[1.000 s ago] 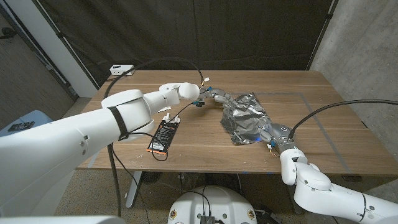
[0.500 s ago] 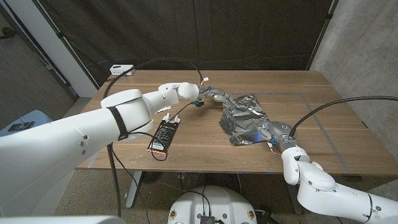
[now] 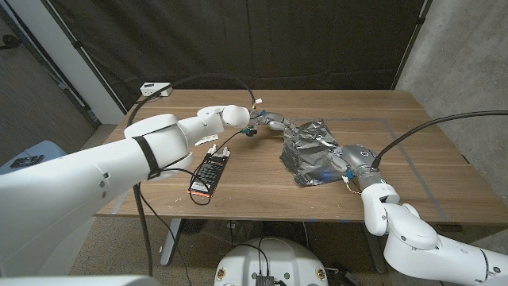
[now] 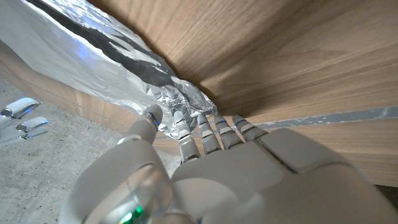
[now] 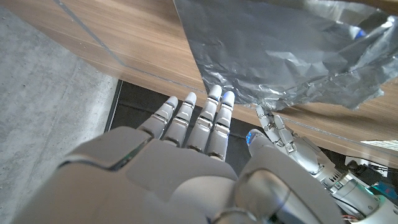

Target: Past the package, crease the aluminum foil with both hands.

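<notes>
A crumpled sheet of aluminum foil [image 3: 312,146] lies on the wooden table [image 3: 238,187], right of centre. My left hand [image 3: 274,121] reaches past the black package [image 3: 209,172] to the foil's far left corner. In the left wrist view its fingertips [image 4: 181,122] and thumb rest against the bunched foil edge [image 4: 186,99]. My right hand [image 3: 350,158] sits at the foil's near right edge. In the right wrist view its fingers [image 5: 217,115] stretch straight to the foil's rim [image 5: 280,50], with the thumb apart beside them.
A small white box [image 3: 155,87] sits at the table's far left corner. Grey tape lines [image 3: 399,131] mark a rectangle on the right half of the table. A black cable [image 3: 210,77] arcs over my left arm. A dark curtain hangs behind.
My right hand has risen a little at the foil's right side. My left forearm has shifted slightly left, its hand still at the foil corner.
</notes>
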{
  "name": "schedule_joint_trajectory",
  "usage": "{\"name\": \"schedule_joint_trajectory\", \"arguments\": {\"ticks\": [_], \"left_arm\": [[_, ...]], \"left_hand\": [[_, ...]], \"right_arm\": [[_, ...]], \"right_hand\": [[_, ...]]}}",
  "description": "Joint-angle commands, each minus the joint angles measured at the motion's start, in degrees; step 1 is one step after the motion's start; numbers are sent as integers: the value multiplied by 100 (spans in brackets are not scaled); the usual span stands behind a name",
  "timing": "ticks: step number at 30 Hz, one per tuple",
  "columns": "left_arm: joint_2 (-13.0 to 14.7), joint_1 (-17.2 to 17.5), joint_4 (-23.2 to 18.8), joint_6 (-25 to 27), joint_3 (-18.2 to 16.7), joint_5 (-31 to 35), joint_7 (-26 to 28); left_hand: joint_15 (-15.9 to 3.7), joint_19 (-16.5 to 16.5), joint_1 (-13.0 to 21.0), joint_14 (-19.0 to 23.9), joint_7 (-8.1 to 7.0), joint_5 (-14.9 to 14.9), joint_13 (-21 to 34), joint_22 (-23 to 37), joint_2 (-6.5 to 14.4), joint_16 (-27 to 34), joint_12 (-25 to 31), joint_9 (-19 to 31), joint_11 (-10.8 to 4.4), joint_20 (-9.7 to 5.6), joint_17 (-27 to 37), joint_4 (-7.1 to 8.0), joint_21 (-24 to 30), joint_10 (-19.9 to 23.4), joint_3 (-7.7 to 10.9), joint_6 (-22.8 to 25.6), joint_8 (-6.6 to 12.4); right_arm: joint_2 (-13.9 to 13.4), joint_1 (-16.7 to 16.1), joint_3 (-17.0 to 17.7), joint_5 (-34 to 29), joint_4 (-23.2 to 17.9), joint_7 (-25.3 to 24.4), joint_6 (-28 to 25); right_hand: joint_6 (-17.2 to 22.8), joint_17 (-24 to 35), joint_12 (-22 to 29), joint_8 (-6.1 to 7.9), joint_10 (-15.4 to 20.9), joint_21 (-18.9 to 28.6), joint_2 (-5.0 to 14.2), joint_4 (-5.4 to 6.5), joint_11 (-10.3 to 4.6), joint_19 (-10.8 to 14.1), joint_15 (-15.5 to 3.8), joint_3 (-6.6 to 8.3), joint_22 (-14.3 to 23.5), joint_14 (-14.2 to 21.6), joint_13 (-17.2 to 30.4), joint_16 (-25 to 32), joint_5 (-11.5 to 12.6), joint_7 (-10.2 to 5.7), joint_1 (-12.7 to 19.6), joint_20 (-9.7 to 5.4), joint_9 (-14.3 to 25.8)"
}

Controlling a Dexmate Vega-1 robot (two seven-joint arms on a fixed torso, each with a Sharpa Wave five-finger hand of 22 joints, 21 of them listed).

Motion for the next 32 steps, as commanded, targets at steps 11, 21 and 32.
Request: {"name": "schedule_joint_trajectory", "arguments": {"ticks": [11, 21, 32], "left_arm": [[80, 74, -19, -445, -189, -44, -183], [87, 78, -19, -460, -244, -86, -251], [193, 105, -36, -702, -350, -148, -347]], "left_hand": [[-28, 2, -7, 43, 1, -4, 18, 10, -17, 0, -14, 11, 11, 30, 21, 4, 14, 38, -8, 17, 1], [-25, 5, -7, 43, 1, -5, 18, 10, -18, -1, -15, 11, 4, 32, 21, 3, 16, 35, -8, 16, 1], [-27, 9, -4, 45, 1, -4, 18, 10, -13, 0, -16, 11, 10, 33, 21, 3, 17, 33, -5, 21, 3]], "right_arm": [[43, -28, 117, -846, -295, 330, -53], [230, -163, 588, -653, -113, 209, 224], [570, 19, 817, -403, 423, 36, 964]], "right_hand": [[15, 17, -14, -3, 8, 25, -46, -13, -12, 34, -250, 44, -3, 67, 10, 22, -16, 29, -3, -5, 24], [10, 17, -15, -7, 11, 24, -50, -16, -7, 40, -249, 56, -3, 67, 10, 18, -21, 26, -9, -13, 25], [17, 18, -17, -8, 12, 24, -55, -19, -1, 50, -252, 70, -3, 85, 11, 21, -28, 34, -17, -14, 25]]}}
